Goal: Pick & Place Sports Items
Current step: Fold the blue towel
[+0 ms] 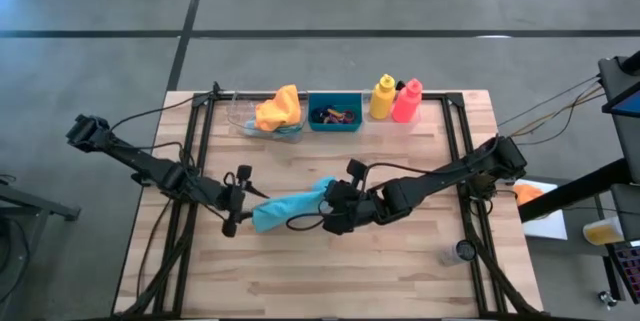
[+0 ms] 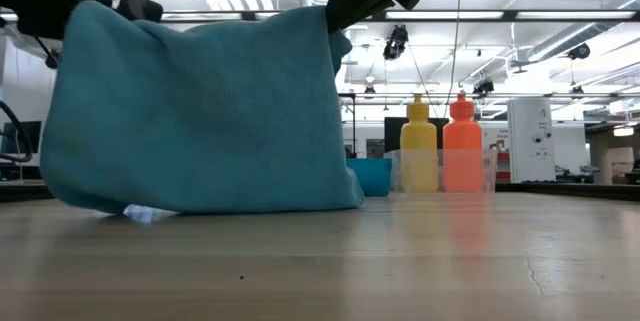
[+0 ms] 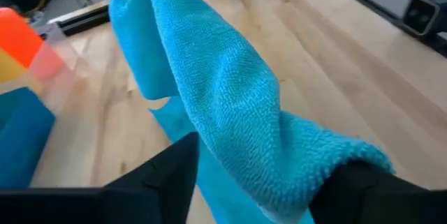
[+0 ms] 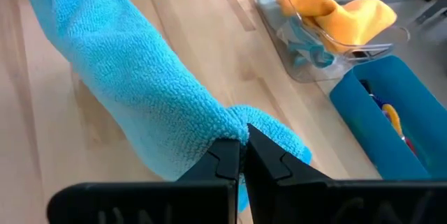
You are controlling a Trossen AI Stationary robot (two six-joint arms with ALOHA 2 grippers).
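Observation:
A teal cloth [image 1: 290,204] is stretched between my two grippers over the middle of the table. In the low view the cloth [image 2: 200,111] hangs like a sheet with its lower edge on the wood. My right gripper [image 1: 332,206] is shut on the cloth's right end. My left gripper [image 1: 238,207] stands open at the left end. In its wrist view, that end of the cloth [image 3: 223,77] lies between its spread fingers. My left gripper is open around the cloth's bunched left end [image 3: 335,158], which lies against one finger [image 3: 367,189]. Whether the other finger touches it, I cannot tell. My right gripper pinches a bunched fold at the cloth's right end [image 4: 241,123] between its two fingers, slanting down from the table's right. The cloth trails away below it, its lower edge on the table.
Along the far edge stand a clear tray [image 1: 245,121] with an orange cloth [image 1: 278,108], a teal bin [image 1: 335,114] with small rings, and a yellow bottle [image 1: 382,98] beside a pink-red bottle [image 1: 407,102]. A small cup [image 1: 462,253] sits near the front right.

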